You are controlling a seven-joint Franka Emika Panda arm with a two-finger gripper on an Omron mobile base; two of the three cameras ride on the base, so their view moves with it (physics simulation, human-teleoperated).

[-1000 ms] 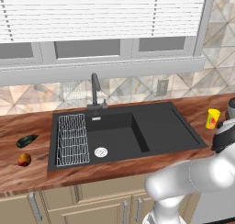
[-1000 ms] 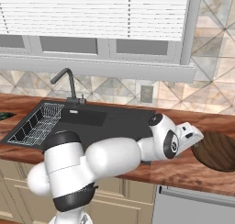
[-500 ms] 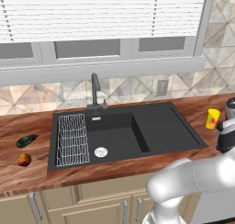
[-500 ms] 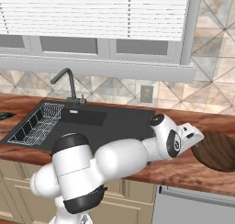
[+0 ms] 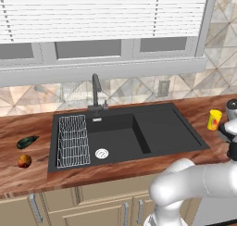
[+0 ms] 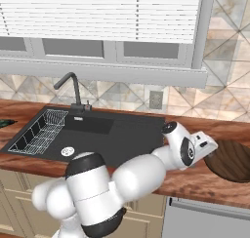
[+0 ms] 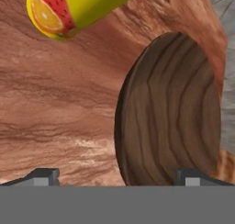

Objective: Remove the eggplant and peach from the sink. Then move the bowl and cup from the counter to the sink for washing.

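White arm reaches right, gripper [image 7: 114, 177] fingers wide apart over the bowl [image 7: 170, 110] beside the cup [image 7: 75, 7]

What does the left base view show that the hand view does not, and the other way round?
Left base view alone: the black sink with its wire rack, and on the counter to its left the eggplant and peach. Hand view alone: the wooden bowl lying ahead of the open tool, its near rim between the fingertips. Both: the yellow cup and the wood counter.
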